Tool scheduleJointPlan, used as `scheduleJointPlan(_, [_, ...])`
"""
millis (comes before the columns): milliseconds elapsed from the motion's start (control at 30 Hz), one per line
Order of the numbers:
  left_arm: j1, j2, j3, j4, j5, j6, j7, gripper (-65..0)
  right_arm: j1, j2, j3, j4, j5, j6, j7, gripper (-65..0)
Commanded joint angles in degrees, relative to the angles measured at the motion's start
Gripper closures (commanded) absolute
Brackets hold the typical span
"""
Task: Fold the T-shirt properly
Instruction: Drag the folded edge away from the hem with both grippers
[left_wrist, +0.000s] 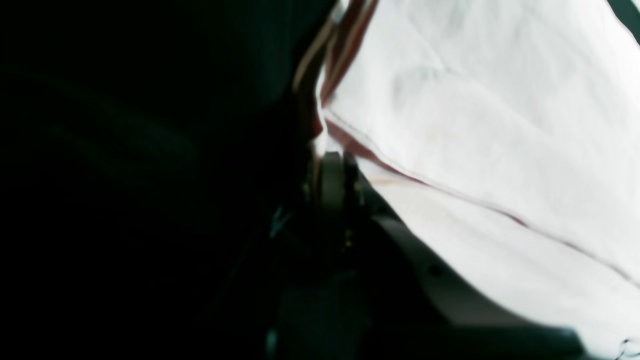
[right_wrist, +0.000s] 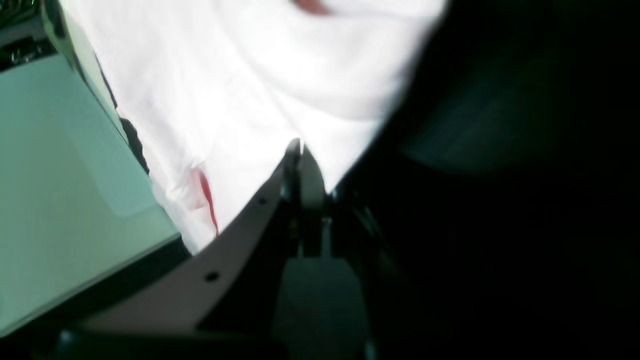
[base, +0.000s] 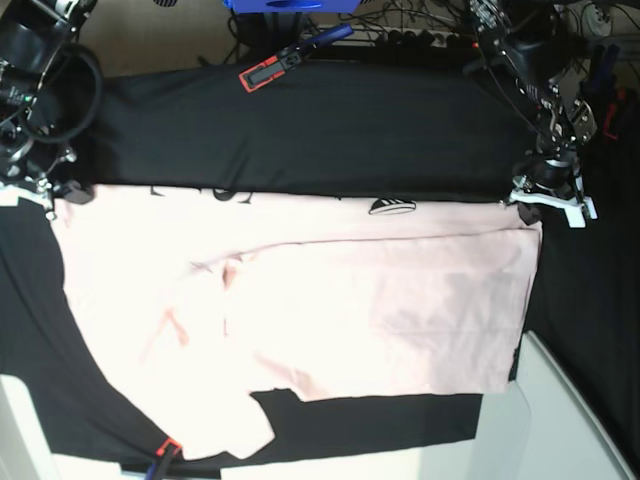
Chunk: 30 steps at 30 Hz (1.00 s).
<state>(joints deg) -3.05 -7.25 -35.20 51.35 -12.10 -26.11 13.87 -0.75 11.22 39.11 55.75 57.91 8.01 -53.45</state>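
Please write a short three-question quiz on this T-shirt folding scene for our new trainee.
1. True or false: the left end effector is shut on a far corner of the large pale pink cotton T-shirt.
2. What covers the table under the shirt: A) black tablecloth, B) bare wood, C) blue mat?
3. Which printed side of the shirt mostly faces down?

Key
1. True; the right end effector grips the other far corner.
2. A.
3. The lettered side; only bits of black print peek out at the far edge.
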Motion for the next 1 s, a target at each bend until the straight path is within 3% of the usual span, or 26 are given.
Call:
scheduleJointPlan(0, [0.81, 0.43, 1.22, 0.65, 1.33, 0.75, 3.32, 0.0, 0.27, 2.45, 0.32, 1.18, 0.42, 0.21, 1.01, 0.0])
scheduleJointPlan(267, [2.92, 2.81, 1.57, 2.05, 1.24, 0.75, 3.32, 0.0, -1.14, 4.03, 0.76, 1.18, 0.51, 0.21, 1.1, 0.0])
scheduleJointPlan(467, [8.46, 4.39, 1.49, 11.02, 1.15, 0.75, 3.32, 0.0, -2.28, 5.26, 0.67, 1.18, 0.6, 0.3, 2.51, 0.0])
scheduleJointPlan(600, [12.5, 4.48, 1.49, 17.09, 1.15, 0.75, 3.41, 0.0, -2.98, 5.88, 0.49, 1.18, 0.77, 0.3, 2.51, 0.0])
scheduleJointPlan(833, [15.58, 4.3, 1.49, 17.88, 1.15, 0.75, 3.14, 0.0, -4.83, 6.14, 0.67, 1.18, 0.77, 0.47, 2.51, 0.0])
scheduleJointPlan(967, [15.84, 4.56, 1.75, 17.88, 1.15, 0.75, 3.23, 0.0, -6.41, 6.23, 0.67, 1.26, 0.6, 4.17, 2.59, 0.0])
